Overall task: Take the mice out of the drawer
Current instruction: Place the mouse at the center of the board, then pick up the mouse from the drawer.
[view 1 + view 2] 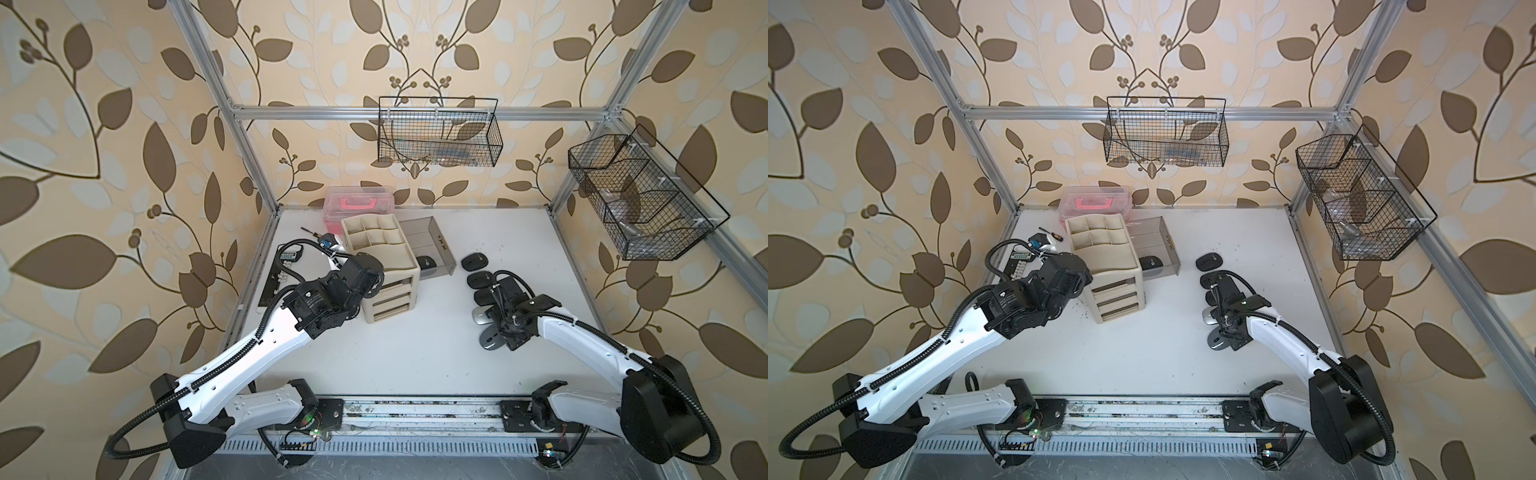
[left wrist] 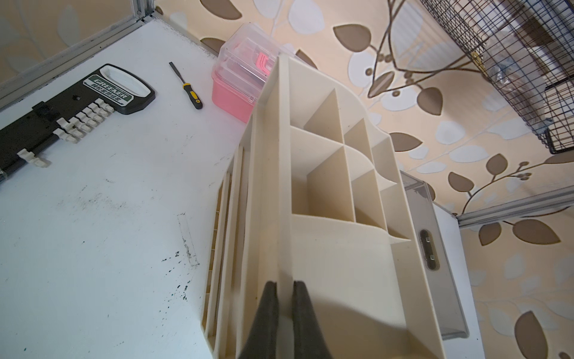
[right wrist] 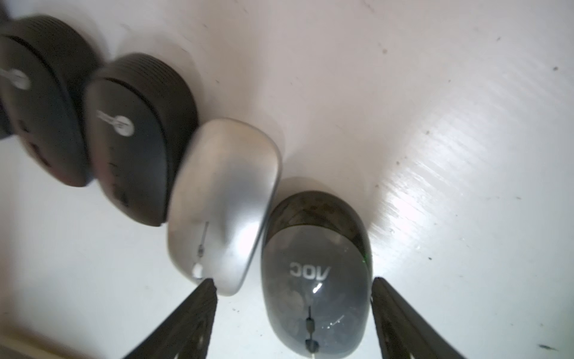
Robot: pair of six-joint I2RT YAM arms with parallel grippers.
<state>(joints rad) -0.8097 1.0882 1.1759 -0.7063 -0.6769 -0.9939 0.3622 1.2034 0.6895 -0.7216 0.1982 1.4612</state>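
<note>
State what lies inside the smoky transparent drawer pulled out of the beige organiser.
One black oval mouse lies in the smoky transparent drawer; the rest shown is bare. The beige organiser hides its inner edge.

The left arm (image 1: 257, 357) and right arm (image 1: 582, 334) wear glossy white shells dotted with small dark screw holes, black joint housings and black ribbed cable hoses (image 1: 270, 309) running alongside; the right gripper (image 3: 294, 280) has dark, tapered, finely textured fingers (image 3: 189, 320)

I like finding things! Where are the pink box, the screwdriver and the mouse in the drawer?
pink box (image 2: 231, 93), left wrist view, pink base.
screwdriver (image 2: 193, 94), left wrist view, its handle.
mouse (image 1: 426, 262), a top view, its top.
</note>
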